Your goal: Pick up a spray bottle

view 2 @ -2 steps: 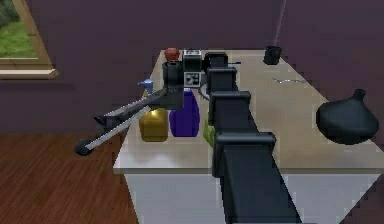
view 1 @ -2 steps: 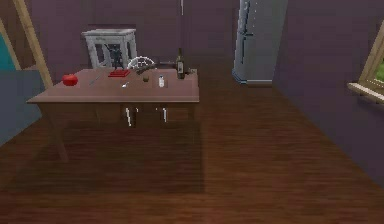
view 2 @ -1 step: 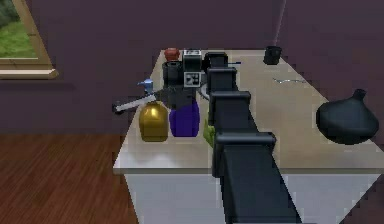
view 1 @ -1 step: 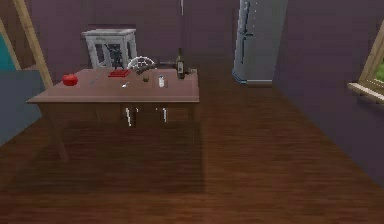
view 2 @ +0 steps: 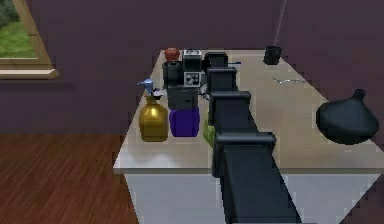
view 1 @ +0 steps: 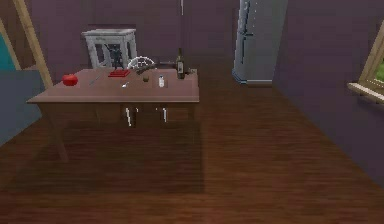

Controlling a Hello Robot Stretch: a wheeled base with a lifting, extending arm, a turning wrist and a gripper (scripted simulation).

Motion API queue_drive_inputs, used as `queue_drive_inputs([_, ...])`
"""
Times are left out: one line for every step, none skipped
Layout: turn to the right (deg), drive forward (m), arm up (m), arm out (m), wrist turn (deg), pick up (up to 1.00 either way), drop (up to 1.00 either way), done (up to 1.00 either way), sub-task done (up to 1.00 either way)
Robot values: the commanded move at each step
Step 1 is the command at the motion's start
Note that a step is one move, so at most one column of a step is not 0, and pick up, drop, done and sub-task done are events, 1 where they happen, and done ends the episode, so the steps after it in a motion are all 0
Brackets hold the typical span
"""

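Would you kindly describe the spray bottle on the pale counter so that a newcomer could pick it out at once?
Find the pale counter against the purple wall in the arm side view. Near its left edge, just left of the dark arm, stands the spray bottle. It alone is amber and round-bodied with a blue trigger head, unlike the purple block beside it.

Dark, square-sectioned telescoping arm bar (view 2: 245,160) — nested segments, each narrower than the last. At the bar's far end: two small white squares with black marks (view 2: 193,60) — and a dark boxy gripper (view 2: 171,76).
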Motion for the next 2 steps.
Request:
queue_drive_inputs([0.0, 0.00, 0.00, 0.00, 0.0, 1.00, 0.00, 0.00, 0.00])
queue_drive_inputs([0.0, 0.00, 0.00, 0.00, 0.0, 0.00, 0.00, 1.00, 0.00])
